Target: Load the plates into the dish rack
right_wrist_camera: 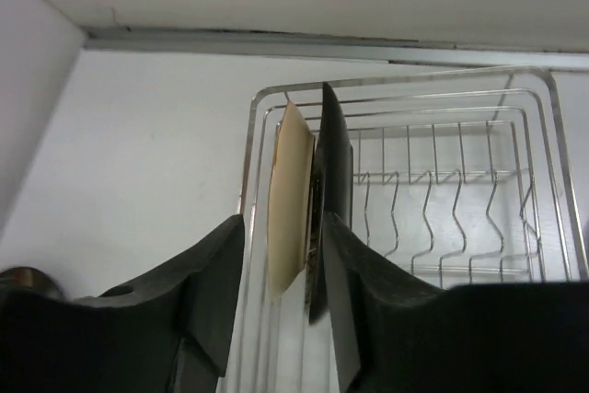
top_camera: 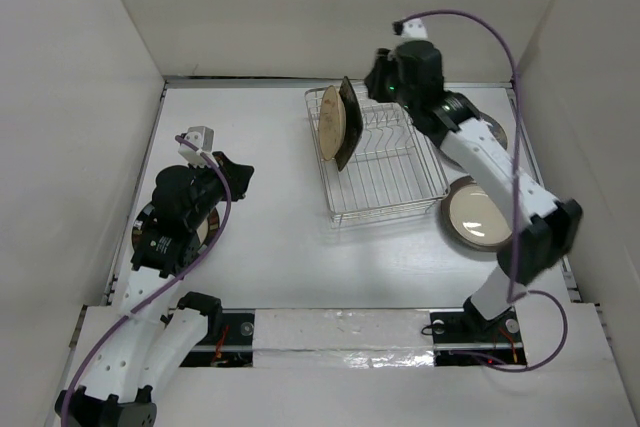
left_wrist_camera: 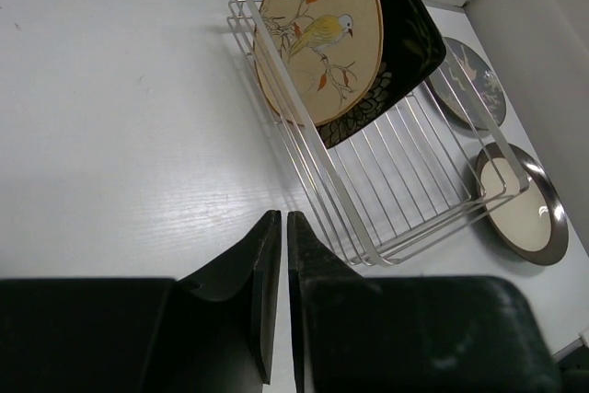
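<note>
The tan plate [top_camera: 328, 123] and the black plate [top_camera: 346, 127] stand on edge, side by side, at the far-left end of the dish rack [top_camera: 400, 182]. They look almost touching, with the tan one nearer the rack's end wall. The left wrist view shows a bird on a branch painted on the tan face, and pale scale-like marks on the dark rim behind it. Packing them tight at that end leaves the rest of the prong row open for the other plates.

The right gripper [right_wrist_camera: 281, 227] hangs over the rack's far edge. Its jaws are only slightly open and both plate edges show in the gap between them. The left finger is clear of the tan plate and the right finger sits just beside the black one, so I judge that it clamps nothing.

Three plates lie flat on the table [top_camera: 270, 217] outside the rack. A cream-centred plate [top_camera: 478, 215] is just beside the rack's near-right corner. A dark plate with pale markings [left_wrist_camera: 471, 85] lies off its right side, partly under the right arm. A dark round plate [top_camera: 150, 237] sits well to the rack's left, mostly hidden beneath the left arm.

The left gripper [left_wrist_camera: 283, 216] points toward the rack from its left, well apart from it. Its jaws are pinched together on nothing, probably to keep it out of the way. The task looks under half done.
</note>
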Robot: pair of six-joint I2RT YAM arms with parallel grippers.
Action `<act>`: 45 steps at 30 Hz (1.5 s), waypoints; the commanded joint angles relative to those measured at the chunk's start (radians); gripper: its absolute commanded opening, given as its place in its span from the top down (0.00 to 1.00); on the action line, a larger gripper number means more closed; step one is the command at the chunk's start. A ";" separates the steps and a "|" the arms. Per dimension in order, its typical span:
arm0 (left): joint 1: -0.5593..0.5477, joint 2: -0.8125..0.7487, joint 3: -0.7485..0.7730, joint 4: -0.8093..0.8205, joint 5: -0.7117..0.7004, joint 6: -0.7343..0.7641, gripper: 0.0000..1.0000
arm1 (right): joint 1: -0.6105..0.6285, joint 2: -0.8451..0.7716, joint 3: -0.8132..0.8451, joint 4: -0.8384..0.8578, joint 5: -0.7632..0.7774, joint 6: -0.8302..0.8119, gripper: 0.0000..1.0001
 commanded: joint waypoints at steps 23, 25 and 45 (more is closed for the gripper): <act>-0.100 -0.025 0.007 0.048 0.015 0.030 0.93 | -1.023 -0.273 -0.873 0.633 -0.449 0.449 0.42; -0.123 -0.043 0.011 0.034 -0.011 0.037 0.92 | -1.043 -0.182 -0.868 0.653 -0.453 0.475 0.42; -0.223 -0.076 0.017 0.017 -0.048 0.054 0.91 | -1.053 0.246 -0.725 0.627 -0.590 0.471 0.45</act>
